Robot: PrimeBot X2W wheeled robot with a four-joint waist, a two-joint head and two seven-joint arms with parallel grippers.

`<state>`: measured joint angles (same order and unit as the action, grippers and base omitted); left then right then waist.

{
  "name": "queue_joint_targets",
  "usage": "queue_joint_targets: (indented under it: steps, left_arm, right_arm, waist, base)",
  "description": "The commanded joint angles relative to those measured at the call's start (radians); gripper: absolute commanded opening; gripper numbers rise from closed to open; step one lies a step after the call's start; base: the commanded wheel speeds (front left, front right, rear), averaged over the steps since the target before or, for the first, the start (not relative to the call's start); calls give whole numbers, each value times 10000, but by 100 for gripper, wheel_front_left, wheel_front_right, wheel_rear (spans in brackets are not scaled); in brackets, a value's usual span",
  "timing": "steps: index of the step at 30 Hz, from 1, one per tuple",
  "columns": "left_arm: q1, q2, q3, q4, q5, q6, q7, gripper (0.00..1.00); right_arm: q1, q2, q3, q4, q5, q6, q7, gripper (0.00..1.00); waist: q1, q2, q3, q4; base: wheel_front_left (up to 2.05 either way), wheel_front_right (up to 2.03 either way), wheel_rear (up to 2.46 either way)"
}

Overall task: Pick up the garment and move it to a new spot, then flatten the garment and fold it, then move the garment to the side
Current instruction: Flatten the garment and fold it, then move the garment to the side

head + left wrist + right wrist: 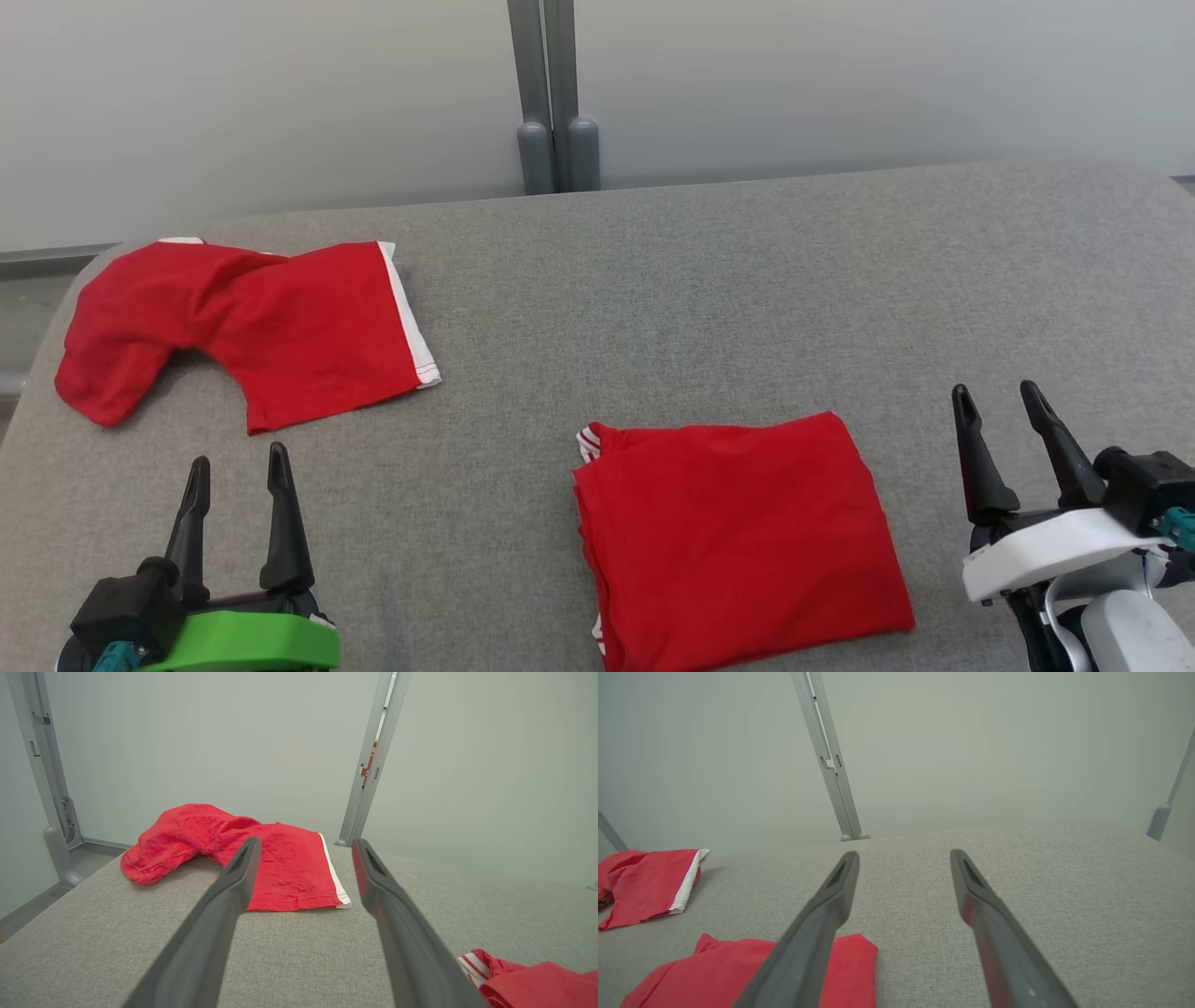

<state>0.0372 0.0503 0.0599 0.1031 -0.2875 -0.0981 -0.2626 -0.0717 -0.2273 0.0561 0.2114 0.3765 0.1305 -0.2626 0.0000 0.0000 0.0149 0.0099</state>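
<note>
Holding the left gripper [238, 455] low at the near left of the grey surface [709, 280], fingers pointing forward, spread wide and empty; holding the right gripper [994, 387] likewise at the near right, near the folded red garment [738, 537] lying between both; showing a crumpled red garment [243, 327] lying far left.

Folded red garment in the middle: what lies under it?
The folded red garment lies on the grey woven table; white striped trim peeks from its left edge. Lower layers and anything beneath are covered.
</note>
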Motion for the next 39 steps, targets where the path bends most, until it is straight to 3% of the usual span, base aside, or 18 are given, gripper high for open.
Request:
queue_joint_targets:
  steps: [1, 12, 18, 24, 31, 32, 33, 35, 39]
  left_arm:
    - [-95, 8, -6, 2, 140, -2, -29, 100]
    - [-163, 7, -132, 78, 73, 61, -29, 100]
    - [-211, 6, -232, 135, 57, 71, -29, 100]
    - [-289, 8, -335, 228, -5, 40, -29, 100]
    - [-440, 6, -450, 350, -25, 12, -29, 100]
    - [-456, 6, -456, 361, -18, 10, -29, 100]
    - [-471, 6, -460, 371, -14, 9, -29, 100]
    - [-491, 7, -485, 371, -12, -1, -29, 100]
    - [-560, 6, -569, 348, -33, -29, -29, 100]
  right_arm:
    - [-30, -45, 55, 83, -69, 5, -27, 100]
    - [-442, -295, 673, 1218, -229, 5, 174, 100]
    - [-1042, -395, 1689, 2102, 656, 5, 2062, 100]
    - [-1362, -267, 2028, 3115, 2007, 5, 4020, 100]
    - [-1410, -137, 2071, 3548, 2898, 5, 4653, 100]
    - [-1438, -175, 2090, 3546, 2916, 5, 4595, 92]
    - [-1504, -223, 2102, 3507, 2907, 5, 4457, 44]
    - [-1599, -329, 2090, 3533, 2875, 5, 4254, 0]
    - [-1853, -455, 2174, 3457, 2837, 5, 3822, 0]
  waist:
    - [0, 0, 12, 7]
    - [0, 0, -40, 201]
    - [0, 0, -41, 358]
    - [0, 0, 119, 670]
    - [0, 0, 258, 951]
    - [0, 0, 266, 959]
    - [0, 0, 277, 960]
    - [0, 0, 283, 937]
    - [0, 0, 300, 749]
  base:
    - [0, 0, 0]
    - [0, 0, 0]
    - [0, 0, 0]
    - [0, 0, 0]
    - [0, 0, 0]
    - [0, 0, 0]
    - [0, 0, 0]
    - [0, 0, 0]
    - [0, 0, 0]
